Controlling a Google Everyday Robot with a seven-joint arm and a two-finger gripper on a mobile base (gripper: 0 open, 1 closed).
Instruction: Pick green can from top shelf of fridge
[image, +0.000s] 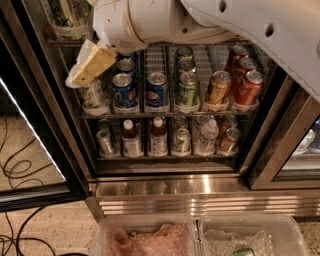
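Note:
The fridge (200, 192) stands open in front of me, with wire racks above a stainless base. The green can (67, 12), tall with a light green and white label, stands in a clear holder at the far left of the top shelf (62, 43); its top is cut off by the frame edge. My gripper (91, 65), tan and white, hangs from the white arm (150, 22) just below and to the right of that can, in front of the middle rack's left end. It holds nothing that I can see.
The middle rack holds blue cans (123, 90), a darker green soda can (187, 90), and orange and red cans (248, 86). Bottles (131, 140) stand on the lower rack. The open glass door (30, 125) is at left. Two clear bins (145, 235) sit at the bottom, with cables (15, 165) on the floor.

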